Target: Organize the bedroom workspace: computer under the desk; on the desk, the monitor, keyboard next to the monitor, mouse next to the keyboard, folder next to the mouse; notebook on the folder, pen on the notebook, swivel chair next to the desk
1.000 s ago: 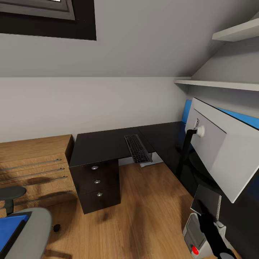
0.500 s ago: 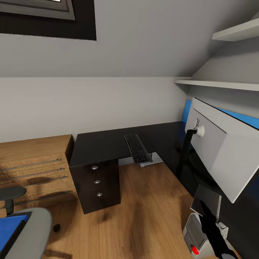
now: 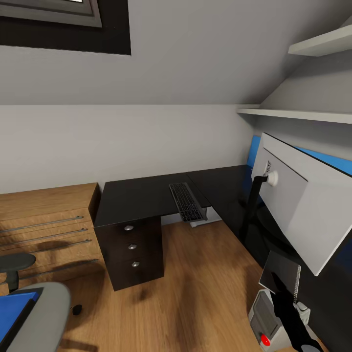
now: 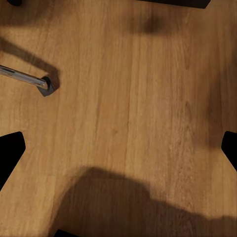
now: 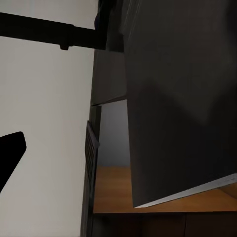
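Note:
The black-topped desk (image 3: 142, 195) stands against the far wall, and the keyboard (image 3: 186, 201) lies on it, overhanging the front edge. At right is the monitor (image 3: 298, 205), pale grey back toward me. Below it sits the computer (image 3: 261, 320) with its red light. My right gripper (image 3: 276, 283) is open at the dark spiral-bound notebook (image 3: 281, 271), not holding it; the notebook's cover (image 5: 177, 108) shows close in the right wrist view. The swivel chair (image 3: 46, 313) at bottom left carries the blue folder (image 3: 12, 313). My left gripper (image 4: 118, 148) hangs open over bare floor. The pen is out of view.
A light-wood cabinet (image 3: 44, 215) stands left of the desk's drawers (image 3: 132, 247). Shelves (image 3: 303, 115) hang above the monitor. A small black lump (image 3: 76, 309) lies on the floor by the chair; I cannot tell what it is. A chrome chair leg with castor (image 4: 45, 85) is near my left gripper.
My right arm has shifted slightly to the right in the first half second. Nothing has moved since.

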Available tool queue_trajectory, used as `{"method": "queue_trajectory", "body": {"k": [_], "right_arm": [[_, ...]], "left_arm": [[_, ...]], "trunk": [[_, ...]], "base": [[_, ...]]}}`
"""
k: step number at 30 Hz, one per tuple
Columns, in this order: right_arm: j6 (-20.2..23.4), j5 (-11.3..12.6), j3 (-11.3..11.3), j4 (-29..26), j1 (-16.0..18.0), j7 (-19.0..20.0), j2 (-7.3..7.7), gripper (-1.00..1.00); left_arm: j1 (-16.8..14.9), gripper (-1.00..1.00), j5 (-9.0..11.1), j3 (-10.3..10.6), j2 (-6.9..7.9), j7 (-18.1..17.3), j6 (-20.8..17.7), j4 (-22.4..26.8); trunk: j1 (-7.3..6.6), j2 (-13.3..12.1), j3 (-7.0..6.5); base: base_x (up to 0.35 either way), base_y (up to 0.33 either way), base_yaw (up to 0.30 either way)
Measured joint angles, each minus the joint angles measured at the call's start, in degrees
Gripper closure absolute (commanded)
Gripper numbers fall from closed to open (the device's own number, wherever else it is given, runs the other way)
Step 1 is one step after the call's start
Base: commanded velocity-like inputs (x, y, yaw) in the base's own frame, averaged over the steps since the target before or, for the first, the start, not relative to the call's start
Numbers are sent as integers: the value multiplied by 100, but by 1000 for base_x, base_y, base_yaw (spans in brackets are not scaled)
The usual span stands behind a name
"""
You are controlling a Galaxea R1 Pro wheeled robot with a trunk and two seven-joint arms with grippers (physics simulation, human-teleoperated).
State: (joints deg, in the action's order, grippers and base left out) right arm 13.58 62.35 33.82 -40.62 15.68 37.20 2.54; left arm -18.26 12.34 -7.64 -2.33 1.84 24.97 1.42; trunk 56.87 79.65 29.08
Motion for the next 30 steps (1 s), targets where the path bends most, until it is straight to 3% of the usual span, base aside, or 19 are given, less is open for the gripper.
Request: {"method": "queue_trajectory", "body": {"k": [30], "right_arm": [[-4, -1, 4, -1, 1, -3, -4, -100]], "left_arm": [[0, -100, 0, 0, 6, -1, 1, 0]], "trunk": [[0, 0, 0]], "base": [[0, 0, 0]]}}
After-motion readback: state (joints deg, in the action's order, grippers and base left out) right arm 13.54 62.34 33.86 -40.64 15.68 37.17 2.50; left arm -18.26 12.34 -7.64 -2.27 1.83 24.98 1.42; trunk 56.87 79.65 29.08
